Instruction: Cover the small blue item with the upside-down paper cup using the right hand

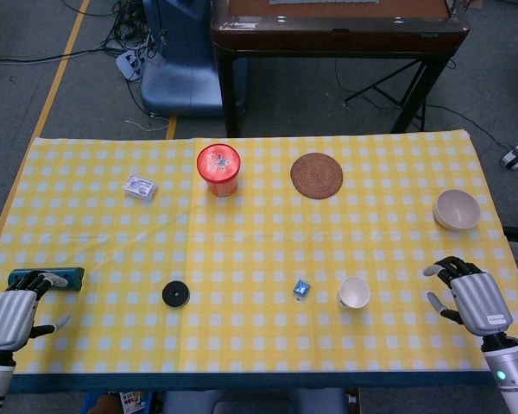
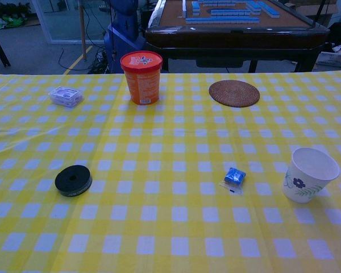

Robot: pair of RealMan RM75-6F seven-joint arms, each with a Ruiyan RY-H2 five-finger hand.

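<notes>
The small blue item [image 1: 301,288] [image 2: 235,176] lies on the yellow checked cloth near the table's front. Just to its right a white paper cup [image 1: 354,293] [image 2: 310,173] with a flower print stands mouth up, apart from the item. My right hand [image 1: 475,296] hovers at the table's front right corner, well right of the cup, fingers loosely apart and holding nothing. My left hand [image 1: 13,312] sits at the front left corner, also holding nothing. The chest view shows neither hand.
A red-lidded orange tub [image 1: 218,169] and a woven coaster [image 1: 316,175] stand at the back. A beige bowl [image 1: 456,209] sits far right, a black disc [image 1: 175,294] front left, a small clear box [image 1: 140,186] back left, and a teal bar [image 1: 50,277] lies by my left hand.
</notes>
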